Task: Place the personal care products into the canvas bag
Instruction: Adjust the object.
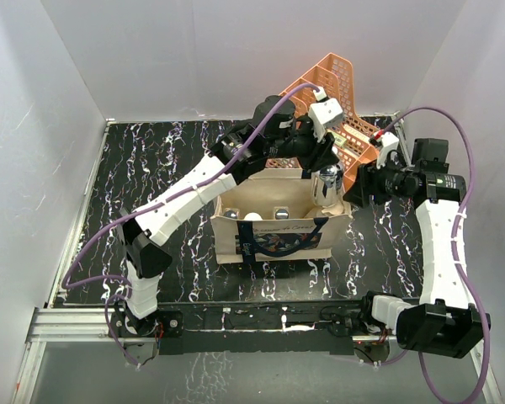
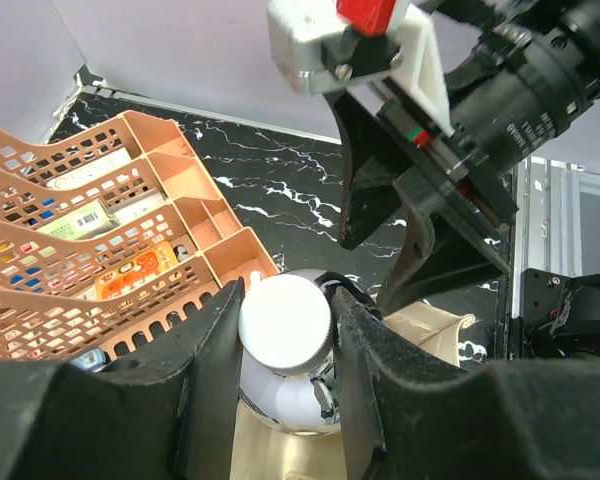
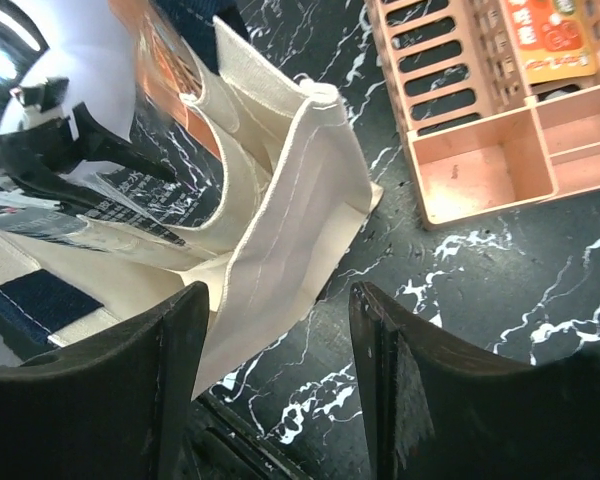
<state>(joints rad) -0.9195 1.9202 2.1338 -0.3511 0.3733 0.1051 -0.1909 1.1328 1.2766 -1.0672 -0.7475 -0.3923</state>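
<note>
My left gripper (image 1: 323, 167) is shut on the white cap of the silver metallic bottle (image 1: 329, 188) and holds it upright over the right end of the open canvas bag (image 1: 273, 241). In the left wrist view the cap (image 2: 287, 322) sits between my fingers (image 2: 205, 380), with the bag's cream inside (image 2: 265, 450) below. Inside the bag I see two dark caps (image 1: 280, 212) and a white cap (image 1: 252, 217). My right gripper (image 1: 359, 187) is open and empty beside the bag's right end. Its view shows the bag's end wall (image 3: 280, 240) and the mirrored bottle (image 3: 70, 130).
The peach mesh file organizer (image 1: 341, 101) with small packets stands behind the bag, close to both grippers; it also shows in the wrist views (image 2: 130, 230) (image 3: 480, 110). The right arm's wrist (image 2: 450, 150) is right in front of my left gripper. White walls enclose the table.
</note>
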